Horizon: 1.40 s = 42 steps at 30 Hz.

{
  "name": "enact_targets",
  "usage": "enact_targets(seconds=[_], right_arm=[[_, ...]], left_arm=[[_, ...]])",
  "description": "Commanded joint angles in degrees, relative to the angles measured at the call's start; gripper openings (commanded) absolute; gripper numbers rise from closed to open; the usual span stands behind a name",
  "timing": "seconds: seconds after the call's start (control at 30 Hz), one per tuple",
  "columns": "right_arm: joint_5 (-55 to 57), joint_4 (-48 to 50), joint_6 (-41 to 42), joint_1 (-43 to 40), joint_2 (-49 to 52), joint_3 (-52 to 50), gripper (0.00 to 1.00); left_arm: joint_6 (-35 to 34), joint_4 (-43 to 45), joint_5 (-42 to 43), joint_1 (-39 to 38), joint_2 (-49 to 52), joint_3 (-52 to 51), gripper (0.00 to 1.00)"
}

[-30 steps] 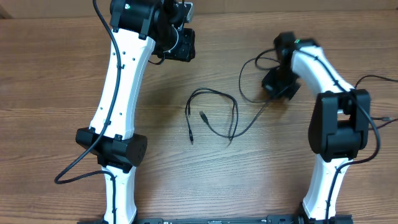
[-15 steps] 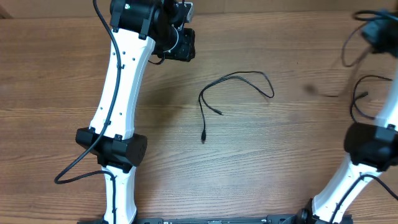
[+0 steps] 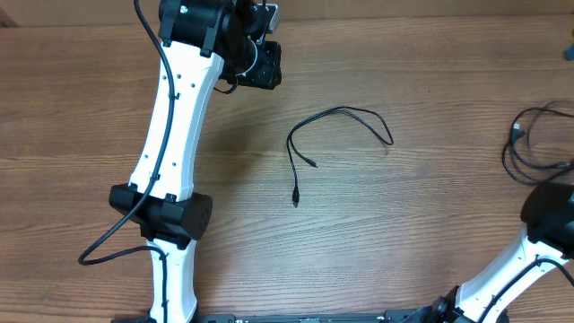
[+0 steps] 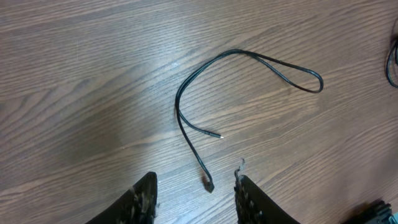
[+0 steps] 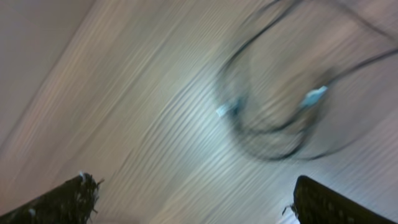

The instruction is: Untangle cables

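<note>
One thin black cable (image 3: 343, 109) lies alone in the middle of the table, bent into a long loop with both plug ends toward the front. In the left wrist view that cable (image 4: 236, 51) lies ahead of my left gripper (image 4: 196, 177), whose fingers (image 4: 146, 196) stand apart with nothing between them; one plug (image 4: 208, 185) rests on the wood below the gap. Other cables lie coiled together at the right edge. The blurred right wrist view shows that coil (image 5: 267, 134) beyond my right gripper (image 5: 193, 190), wide open and empty.
My left arm (image 3: 175, 117) stretches along the table's left side, its gripper (image 3: 260, 65) held high near the back. Only the lower part of my right arm (image 3: 547, 224) shows at the right edge, beside thicker arm wiring.
The right arm swung off to the right, dragging one cable out of the tangle to the right edge, then opened. The other cable shifted and spread out. The left arm stayed still.
</note>
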Motion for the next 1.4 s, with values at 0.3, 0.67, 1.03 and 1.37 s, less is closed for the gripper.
enact_targets(seconds=[0.3, 0.67, 1.03, 1.37], right_arm=[[-10.03, 0.0, -18.32, 19.52, -0.11, -13.44, 1.0], [-2.71, 7.69, -23.41, 34.36, -0.11, -38.73, 1.0], [8.96, 26.91, -9.75, 36.52, -0.26, -44.5, 0.04], [22.49, 13.11, -2.14, 26.8, -1.77, -19.12, 0.04]], left_arm=[[0.17, -1.16, -5.99, 0.24, -2.03, 1.27, 0.44], [-0.24, -1.53, -6.12, 0.24, -2.03, 1.27, 0.44], [-0.24, -2.4, -6.1, 0.22, -2.03, 1.27, 0.43], [-0.24, -2.58, -5.86, 0.2, -2.03, 1.27, 0.43]])
